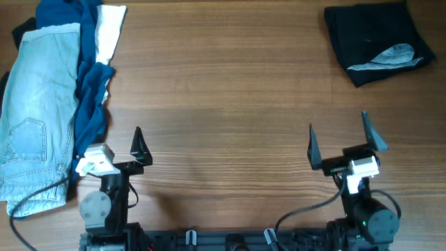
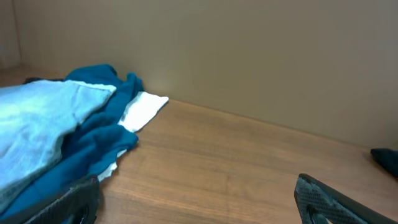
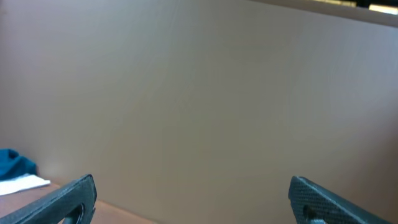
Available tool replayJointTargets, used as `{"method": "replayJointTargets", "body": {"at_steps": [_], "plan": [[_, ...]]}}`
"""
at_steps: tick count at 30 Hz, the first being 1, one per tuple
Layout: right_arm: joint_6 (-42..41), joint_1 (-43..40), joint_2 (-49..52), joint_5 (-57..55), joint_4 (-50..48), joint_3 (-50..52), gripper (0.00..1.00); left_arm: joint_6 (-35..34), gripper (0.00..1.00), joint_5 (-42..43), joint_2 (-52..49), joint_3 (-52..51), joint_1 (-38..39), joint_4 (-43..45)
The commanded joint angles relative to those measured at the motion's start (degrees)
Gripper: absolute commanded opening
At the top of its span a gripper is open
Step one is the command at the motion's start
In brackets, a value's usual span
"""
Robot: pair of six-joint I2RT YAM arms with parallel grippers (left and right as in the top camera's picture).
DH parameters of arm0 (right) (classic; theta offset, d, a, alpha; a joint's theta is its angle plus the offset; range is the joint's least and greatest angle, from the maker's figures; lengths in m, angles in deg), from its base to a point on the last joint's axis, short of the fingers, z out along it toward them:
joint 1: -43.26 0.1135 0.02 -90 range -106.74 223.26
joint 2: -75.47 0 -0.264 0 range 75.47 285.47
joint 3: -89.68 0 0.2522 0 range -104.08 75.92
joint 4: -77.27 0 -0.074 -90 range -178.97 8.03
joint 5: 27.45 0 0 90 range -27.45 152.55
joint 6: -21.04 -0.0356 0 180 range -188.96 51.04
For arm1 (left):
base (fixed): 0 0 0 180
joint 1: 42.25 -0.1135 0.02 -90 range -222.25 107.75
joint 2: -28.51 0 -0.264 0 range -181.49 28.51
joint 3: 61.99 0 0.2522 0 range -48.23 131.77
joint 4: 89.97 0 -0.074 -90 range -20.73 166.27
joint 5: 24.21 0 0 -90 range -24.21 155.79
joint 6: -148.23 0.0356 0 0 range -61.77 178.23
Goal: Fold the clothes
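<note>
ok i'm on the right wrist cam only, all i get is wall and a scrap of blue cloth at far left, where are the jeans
Observer: The light-blue jeans lie lengthwise along the table's left edge, beside the left gripper.
Operator: anything touching them
Observer: A dark blue shirt is bunched against their right side and around their far end.
Operator: and what's on my side
Observer: A folded black garment with a grey patch sits at the far right corner, well ahead of the right gripper, which is open and empty.
</note>
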Motion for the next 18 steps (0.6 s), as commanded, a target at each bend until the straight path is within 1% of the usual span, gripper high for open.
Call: {"method": "replayJointTargets", "body": {"at_steps": [1,4,6,8,9,11,12,13,15,17,18], "plan": [[0.37,0.24,13.75,5.05,-2.34,-9.79,1.00,1.16,1.00,0.48,-5.29,8.76,-0.42,-1.64],[0.33,0.24,29.18,14.49,-1.09,-21.29,1.00,1.40,1.00,0.42,-14.08,15.41,-0.44,-2.62],[-1.79,0.24,38.36,18.73,0.92,-29.46,1.00,1.38,1.00,0.46,-20.79,19.28,-0.42,-3.19],[-4.26,0.24,47.15,22.34,6.12,-39.12,1.00,1.38,1.00,0.46,-30.16,25.59,-0.42,-6.16],[-4.20,0.24,49.88,23.63,9.35,-42.80,0.99,1.38,1.00,0.46,-33.42,28.28,-0.42,-7.91],[-4.17,0.24,56.87,24.96,19.06,-52.02,1.00,1.38,1.00,0.44,-42.75,37.70,-0.48,-15.30],[-4.15,0.24,59.93,25.05,24.52,-56.26,1.00,1.40,1.00,0.42,-47.93,43.85,-0.63,-20.52],[-4.15,0.24,62.77,25.05,29.70,-60.06,1.00,1.36,1.00,0.42,-52.50,49.79,-1.27,-26.21],[-4.13,0.24,67.45,25.03,39.17,-66.03,1.00,1.14,1.00,0.55,-62.86,64.50,-3.93,-41.79],[-4.11,0.24,70.55,25.05,42.32,-67.60,1.00,1.18,1.00,1.18,-71.87,77.13,-6.84,-54.77],[-4.13,0.24,71.41,25.03,42.84,-67.60,1.00,1.16,1.00,2.32,-75.93,82.42,-8.46,-59.80]]}}
